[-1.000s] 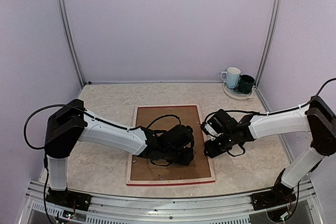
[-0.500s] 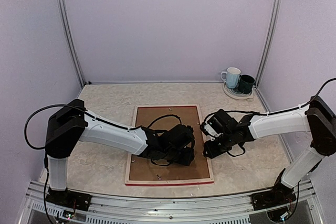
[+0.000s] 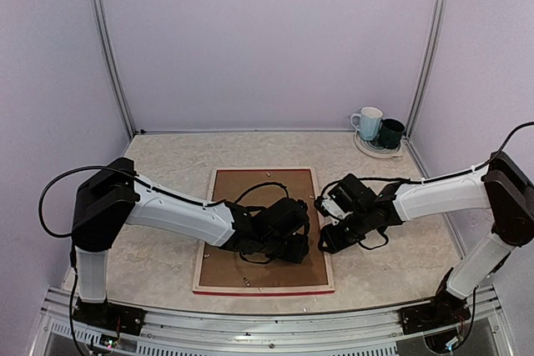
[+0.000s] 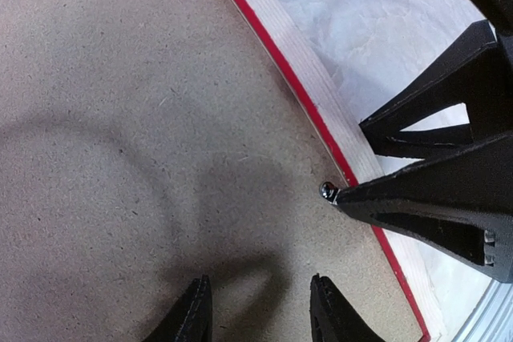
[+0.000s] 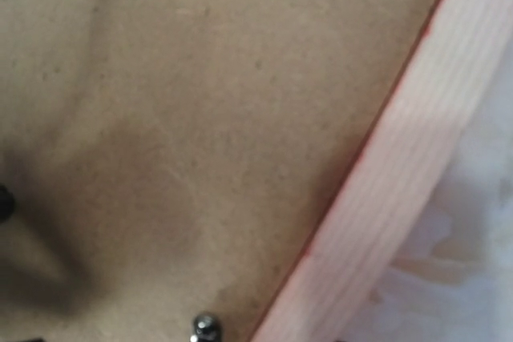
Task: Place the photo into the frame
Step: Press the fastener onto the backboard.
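The frame (image 3: 267,291) lies back-up on the table, its pale wood rail (image 4: 321,90) (image 5: 417,142) edged in red. A brown backing board (image 3: 250,198) (image 4: 120,118) (image 5: 200,78) fills it. The photo is hidden. My left gripper (image 3: 296,248) (image 4: 260,279) hovers open over the board near the frame's right rail, with nothing between its fingers. My right gripper (image 3: 324,239) (image 4: 349,159) is at that rail with its fingers apart. One tip rests at a small metal tab (image 4: 327,191) (image 5: 206,327) on the board's edge, and the other is at the rail's outer side.
A white mug (image 3: 366,122) and a dark mug (image 3: 390,132) stand on a plate in the back right corner. Metal posts (image 3: 108,47) rise at the back corners of the enclosure. Both arms reach in over the near half of the table.
The frame, with the board in it, has slid a little to the left, its near corners shifting left. My right gripper has moved left with it. The left gripper has stayed in place.
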Robot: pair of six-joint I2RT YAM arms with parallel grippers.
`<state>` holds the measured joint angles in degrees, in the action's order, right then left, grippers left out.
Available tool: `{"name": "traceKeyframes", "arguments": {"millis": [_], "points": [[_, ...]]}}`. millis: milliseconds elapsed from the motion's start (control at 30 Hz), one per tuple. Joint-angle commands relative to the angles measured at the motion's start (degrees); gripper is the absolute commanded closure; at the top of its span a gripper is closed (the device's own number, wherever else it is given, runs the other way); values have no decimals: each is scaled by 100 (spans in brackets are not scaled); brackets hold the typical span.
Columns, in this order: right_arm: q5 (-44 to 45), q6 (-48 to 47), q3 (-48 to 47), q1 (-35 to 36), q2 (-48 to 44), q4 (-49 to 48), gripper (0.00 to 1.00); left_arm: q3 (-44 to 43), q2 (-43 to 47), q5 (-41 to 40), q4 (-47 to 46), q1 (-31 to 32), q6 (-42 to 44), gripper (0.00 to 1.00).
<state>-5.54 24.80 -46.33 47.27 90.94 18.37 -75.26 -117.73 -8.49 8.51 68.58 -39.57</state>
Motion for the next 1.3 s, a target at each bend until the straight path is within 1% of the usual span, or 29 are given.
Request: {"name": "traceKeyframes", "arguments": {"millis": [0,133,267,367,767,967,1067,1133,1167,1267], "points": [[-438,-29,89,116,121,-138,66,-8,-218,168,116,51,-6,58],[-533,-12,89,116,104,-203,64,66,-241,215,41,52,-45,61],[-498,-6,63,116,173,-211,65,117,-257,250,-7,66,-70,62],[-400,15,54,116,241,-207,68,117,-252,242,4,73,-68,62],[-224,47,97,116,617,-260,85,170,-224,216,-5,68,-51,62],[318,143,26,166,689,-55,89,178,-232,196,-14,68,-66,62],[646,194,-67,248,704,85,87,215,-241,158,-38,68,-106,62],[739,201,-144,294,731,151,82,274,-226,109,-65,68,-141,62],[722,201,-160,312,728,157,79,302,-204,77,-87,64,-159,63],[572,272,-156,348,408,51,64,426,-68,-37,-134,49,-174,63]]}}
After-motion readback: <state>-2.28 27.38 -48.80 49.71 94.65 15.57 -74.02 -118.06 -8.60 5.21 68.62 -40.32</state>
